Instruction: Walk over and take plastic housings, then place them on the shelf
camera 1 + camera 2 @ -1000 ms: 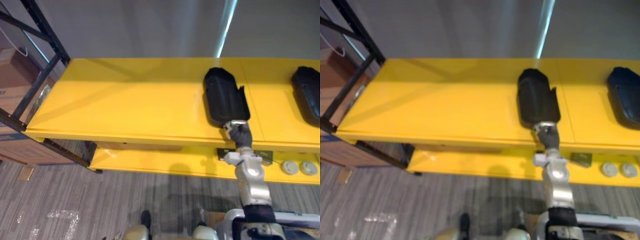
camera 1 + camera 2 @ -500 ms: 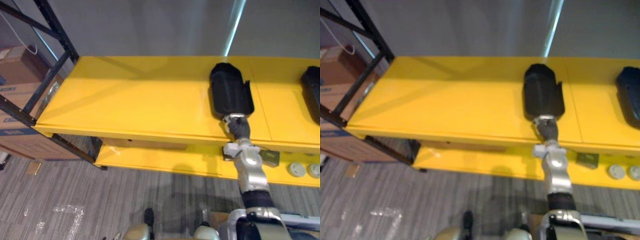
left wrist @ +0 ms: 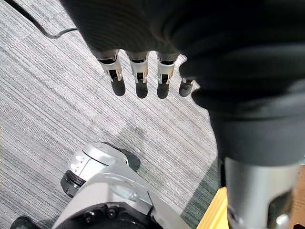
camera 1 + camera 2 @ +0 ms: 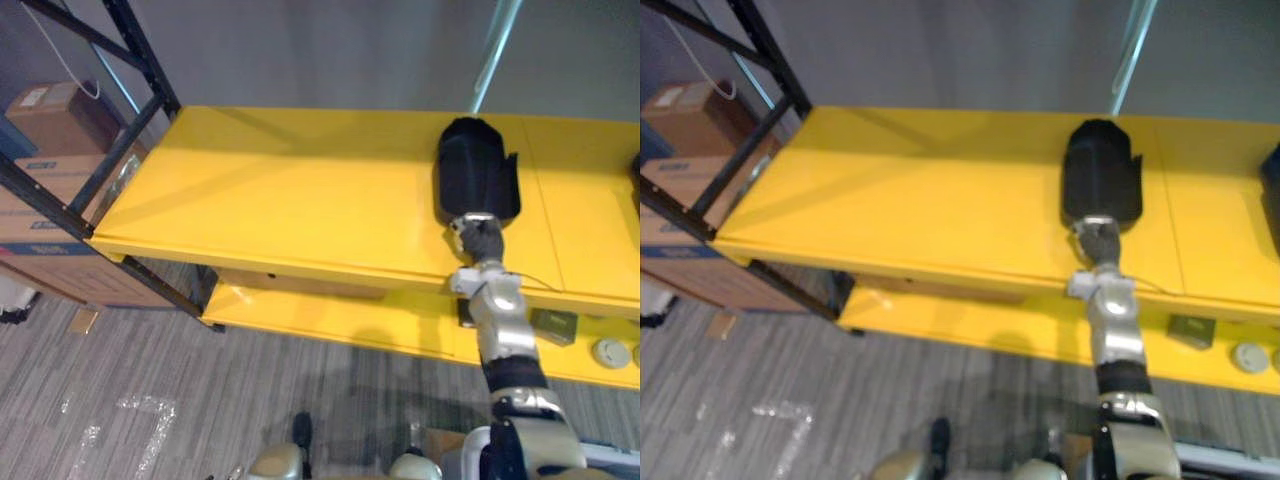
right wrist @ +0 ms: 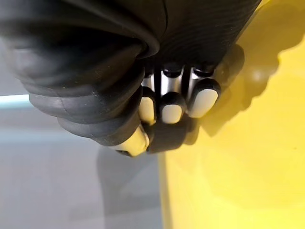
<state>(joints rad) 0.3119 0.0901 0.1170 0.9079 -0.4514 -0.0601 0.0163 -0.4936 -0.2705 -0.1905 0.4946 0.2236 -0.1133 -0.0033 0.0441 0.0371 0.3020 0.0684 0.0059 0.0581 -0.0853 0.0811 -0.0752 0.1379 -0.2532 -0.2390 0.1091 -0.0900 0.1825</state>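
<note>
A black plastic housing (image 4: 475,170) lies on the yellow upper shelf (image 4: 300,200), its long side pointing toward the back wall. My right hand (image 4: 478,240) is at the housing's near end, above the shelf's front edge. In the right wrist view its fingers (image 5: 171,107) are curled onto the dark edge of the housing over the yellow surface. A second black housing (image 4: 1272,185) shows at the far right of the same shelf. My left hand (image 3: 143,71) hangs over the grey carpet with its fingers straight and nothing in it.
A black rack frame (image 4: 130,70) rises at the shelf's left end, with cardboard boxes (image 4: 45,130) behind it. The lower yellow shelf (image 4: 330,315) carries a small grey part (image 4: 553,325) and round pale discs (image 4: 607,352). The upper shelf's left half is bare.
The whole view has shifted, so the camera has moved. The housing now lies straighter, turned a little from its earlier tilt, with my right hand still at its near end.
</note>
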